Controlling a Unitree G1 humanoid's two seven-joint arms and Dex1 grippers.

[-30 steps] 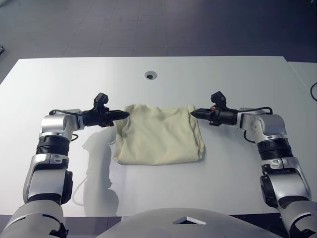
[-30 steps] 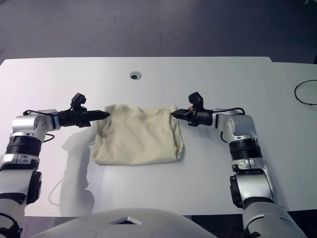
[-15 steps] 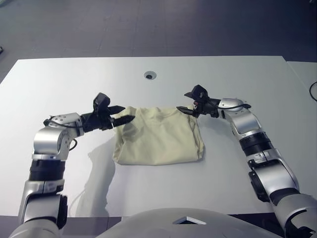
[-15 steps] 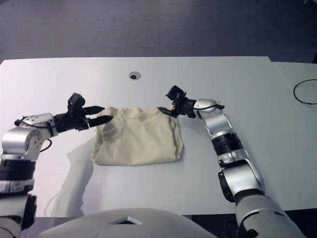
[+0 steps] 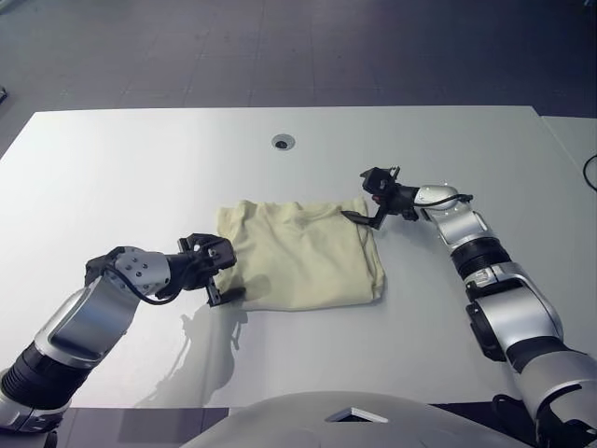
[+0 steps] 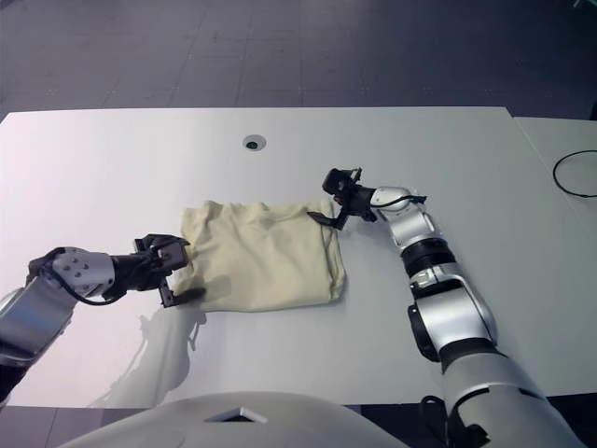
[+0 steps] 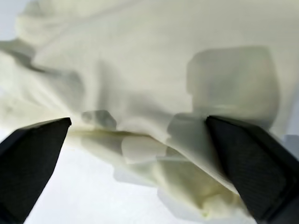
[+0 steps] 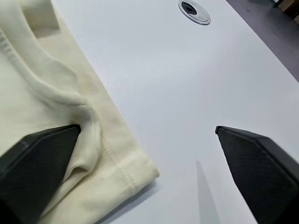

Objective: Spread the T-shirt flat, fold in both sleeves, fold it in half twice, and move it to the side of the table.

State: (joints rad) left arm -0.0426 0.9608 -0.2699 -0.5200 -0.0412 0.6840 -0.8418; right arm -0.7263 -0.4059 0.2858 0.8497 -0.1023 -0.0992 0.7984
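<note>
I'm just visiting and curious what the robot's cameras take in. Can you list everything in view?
T-shirt: one, cream, folded, middle of the table.
Table: one, white, under the T-shirt.
Cable port: one, grey, round, set in the table beyond the T-shirt.
Cable: one, black, looped, on the white surface off the table's right end.
Floor: dark grey, beyond the table.
Left gripper: one, black, open, at the T-shirt's near left corner.
Right gripper: one, black, open, at the T-shirt's far right corner.

A white table [image 5: 448,149] carries 1 folded cream T-shirt [image 5: 298,257] (a round grommet [image 5: 283,142] sits beyond it).
</note>
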